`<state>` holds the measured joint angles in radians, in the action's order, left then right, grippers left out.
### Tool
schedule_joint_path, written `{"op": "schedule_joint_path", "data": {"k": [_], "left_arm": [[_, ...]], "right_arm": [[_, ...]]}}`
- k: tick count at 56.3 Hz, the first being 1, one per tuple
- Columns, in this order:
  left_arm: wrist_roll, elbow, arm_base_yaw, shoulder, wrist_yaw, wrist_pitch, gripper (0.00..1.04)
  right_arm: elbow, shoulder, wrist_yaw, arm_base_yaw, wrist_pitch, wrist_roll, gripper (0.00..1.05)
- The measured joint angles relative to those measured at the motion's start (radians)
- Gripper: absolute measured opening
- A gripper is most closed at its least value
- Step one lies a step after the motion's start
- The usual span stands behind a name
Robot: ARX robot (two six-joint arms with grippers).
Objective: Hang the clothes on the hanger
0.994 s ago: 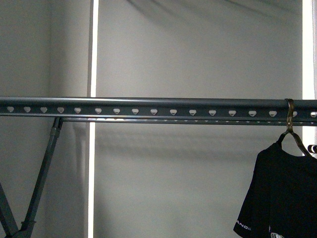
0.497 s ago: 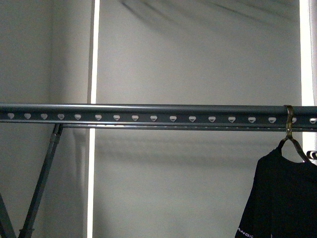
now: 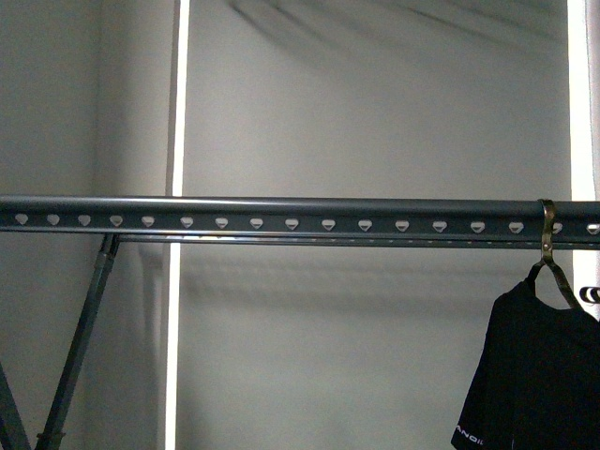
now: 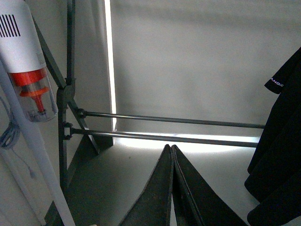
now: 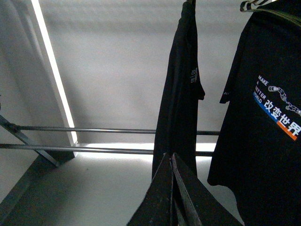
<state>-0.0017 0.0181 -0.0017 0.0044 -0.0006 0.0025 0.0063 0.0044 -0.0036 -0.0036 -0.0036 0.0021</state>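
The dark grey rack rail (image 3: 281, 217) with a row of pale holes runs across the front view. A black T-shirt (image 3: 539, 375) hangs from it at the far right on a metal coat hanger (image 3: 549, 251). It shows edge-on in the right wrist view (image 5: 178, 94) and at the edge of the left wrist view (image 4: 280, 141). My left gripper (image 4: 171, 147) is shut and empty. My right gripper (image 5: 169, 154) is shut and empty, just in front of the hanging shirt. Neither gripper shows in the front view.
A second black T-shirt (image 5: 263, 117) with a coloured print hangs beside the first. Two low cross bars (image 4: 164, 129) join the slanted rack legs (image 3: 80, 337). A white and orange vacuum cleaner (image 4: 26, 66) stands by the leg. A grey wall lies behind.
The front view has shifted upward a little, so the rail and the shirt sit lower in the picture. The shirt still hangs on the rail.
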Motion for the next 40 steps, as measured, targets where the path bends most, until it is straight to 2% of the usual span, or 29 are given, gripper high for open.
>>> {"op": "schedule_joint_path", "data": {"k": [20,23,26,30,40], "left_arm": [[0.000,0.000,0.000,0.000,0.000,0.000,0.04],[0.000,0.000,0.000,0.000,0.000,0.000,0.10],[0.000,0.000,0.000,0.000,0.000,0.000,0.23],[0.000,0.000,0.000,0.000,0.000,0.000,0.34],[0.000,0.000,0.000,0.000,0.000,0.000,0.69]], "right_arm": [[0.000,0.000,0.000,0.000,0.000,0.000,0.02],[0.000,0.000,0.000,0.000,0.000,-0.001,0.05],[0.000,0.000,0.000,0.000,0.000,-0.002,0.17],[0.000,0.000,0.000,0.000,0.000,-0.002,0.27],[0.000,0.000,0.000,0.000,0.000,-0.002,0.62]]}}
